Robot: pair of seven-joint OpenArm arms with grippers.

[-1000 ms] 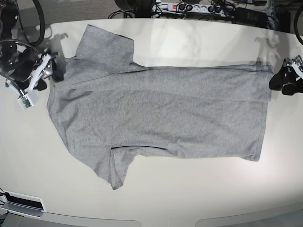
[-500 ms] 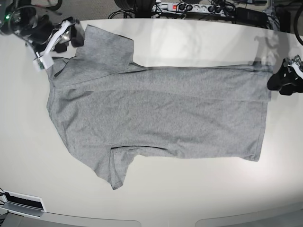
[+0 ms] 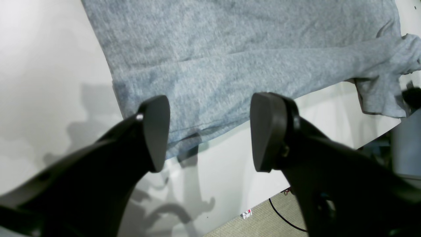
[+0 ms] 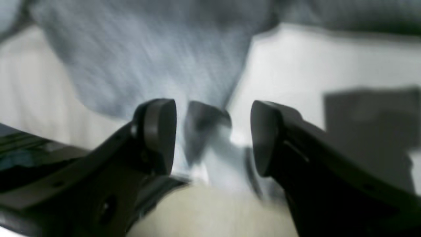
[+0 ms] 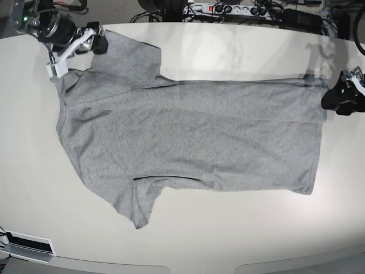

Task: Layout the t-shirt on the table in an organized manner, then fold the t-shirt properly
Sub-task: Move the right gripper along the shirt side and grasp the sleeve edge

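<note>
The grey t-shirt (image 5: 188,131) lies spread flat on the table (image 5: 228,240), collar end at the left and hem at the right. One sleeve points to the far edge, the other to the near edge. My right gripper (image 5: 98,43) hovers open at the tip of the far sleeve (image 4: 148,59); that wrist view is blurred and nothing is between the fingers (image 4: 158,135). My left gripper (image 5: 333,98) is open at the far hem corner. In the left wrist view its fingertips (image 3: 154,131) straddle the shirt's edge (image 3: 197,98) without holding it.
A power strip and cables (image 5: 228,8) lie beyond the table's far edge. A white device (image 5: 28,245) sits at the near left corner. Carpet floor (image 3: 263,223) shows past the table edge under the left gripper.
My right arm has swung from the shirt's left side up to the far sleeve. The left arm has barely moved. The shirt lies as before.
</note>
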